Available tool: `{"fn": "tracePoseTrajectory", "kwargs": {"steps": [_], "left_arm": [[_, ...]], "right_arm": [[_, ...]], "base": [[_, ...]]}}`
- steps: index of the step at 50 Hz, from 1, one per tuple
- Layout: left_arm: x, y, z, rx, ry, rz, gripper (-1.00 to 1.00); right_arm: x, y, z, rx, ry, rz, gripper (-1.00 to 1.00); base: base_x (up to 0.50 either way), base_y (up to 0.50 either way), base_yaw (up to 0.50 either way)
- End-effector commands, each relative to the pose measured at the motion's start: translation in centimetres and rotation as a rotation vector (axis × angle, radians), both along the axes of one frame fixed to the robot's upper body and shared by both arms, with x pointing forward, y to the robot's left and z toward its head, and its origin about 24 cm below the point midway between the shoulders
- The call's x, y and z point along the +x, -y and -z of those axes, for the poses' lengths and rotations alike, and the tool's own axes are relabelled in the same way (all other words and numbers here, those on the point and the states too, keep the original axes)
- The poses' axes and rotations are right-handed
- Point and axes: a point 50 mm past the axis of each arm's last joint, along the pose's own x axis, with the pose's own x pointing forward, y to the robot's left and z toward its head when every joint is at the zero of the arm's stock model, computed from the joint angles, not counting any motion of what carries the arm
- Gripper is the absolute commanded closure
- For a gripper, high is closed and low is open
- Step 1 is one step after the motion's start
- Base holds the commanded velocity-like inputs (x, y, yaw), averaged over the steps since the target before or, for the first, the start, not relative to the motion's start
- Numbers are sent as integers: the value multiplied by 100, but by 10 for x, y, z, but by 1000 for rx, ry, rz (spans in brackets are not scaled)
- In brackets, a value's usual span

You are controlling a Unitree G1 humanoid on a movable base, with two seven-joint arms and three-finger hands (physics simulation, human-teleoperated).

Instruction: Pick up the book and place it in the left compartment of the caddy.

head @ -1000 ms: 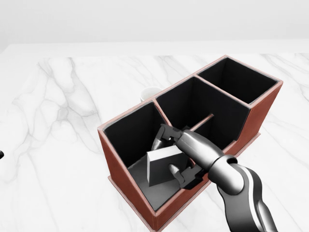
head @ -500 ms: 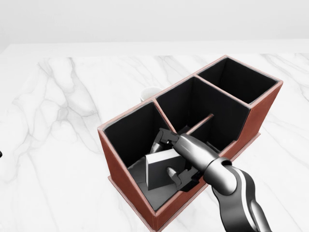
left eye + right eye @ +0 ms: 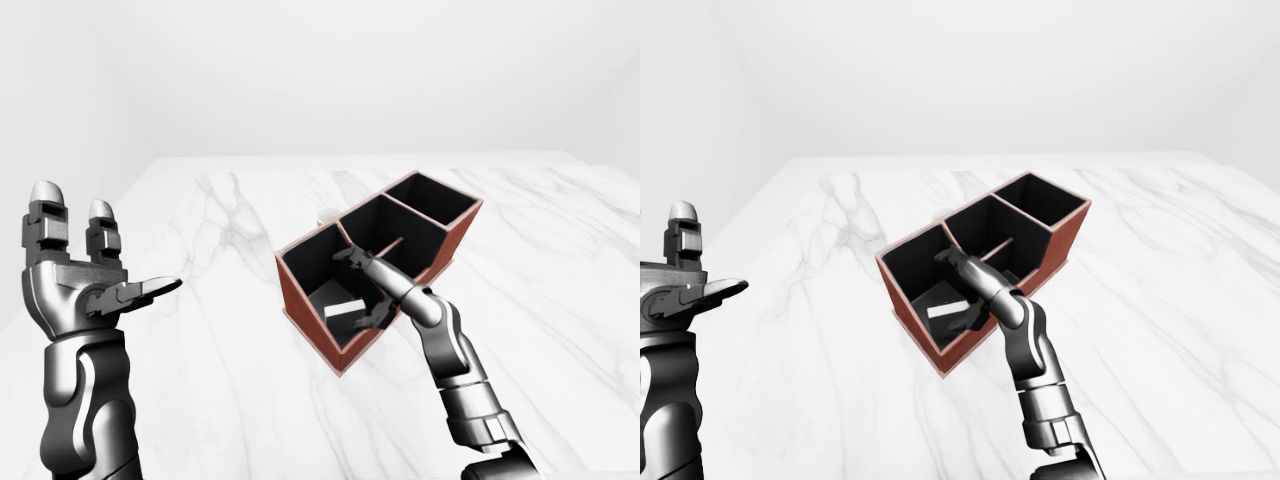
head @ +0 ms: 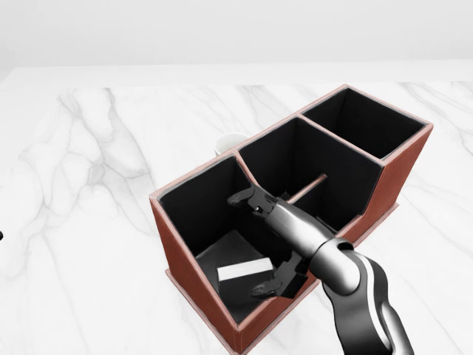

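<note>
Head view: red-brown caddy sits diagonally on the white marble tabletop, black-lined, with three main compartments running from lower left to upper right; the middle compartment has a thin divider inside it. The book stands upright on the floor of the left compartment, its pale page edge facing up, near the compartment's lower right wall. Right hand reaches down into that same compartment from the lower right of the view, forearm crossing over the caddy's rim. Its fingers are spread apart: one points up and left above the book, while another lower fingertip sits just beside the book's right end. The fingers are not closed round the book; whether the lower fingertip touches it cannot be told. A small white rounded object, only partly visible, stands on the tabletop just beyond the caddy's upper left wall; its identity is unclear. Left-eye view: left hand is raised at the left of the view, well apart from the caddy, palm upright with two fingers pointing up and the thumb extended sideways, holding nothing.
</note>
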Motion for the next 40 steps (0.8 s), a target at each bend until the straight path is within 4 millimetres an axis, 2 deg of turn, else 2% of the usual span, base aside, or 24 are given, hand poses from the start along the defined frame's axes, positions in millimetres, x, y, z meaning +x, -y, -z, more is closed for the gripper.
{"fn": "tracePoseTrajectory", "kwargs": {"steps": [1, 25, 34, 35, 40], "left_arm": [[1, 0, 1, -1, -3, 1, -100], [-1, -1, -2, -1, 8, -5, -100], [-1, 0, -1, 0, 4, -2, -100], [0, -1, -1, 0, 4, -3, -100], [-1, 0, -1, 1, 3, -2, -100]], "right_arm": [[0, -2, -5, 25, 17, -8, -100], [0, -2, 3, 42, -5, 12, -100], [-15, -12, -35, 36, 128, -83, -100], [-20, -14, -46, 38, 167, -108, -100], [-32, -15, -72, 17, 272, -149, -100]], "base": [[0, 0, 0], [0, 0, 1], [0, 0, 0], [0, 0, 0], [0, 0, 0]]}}
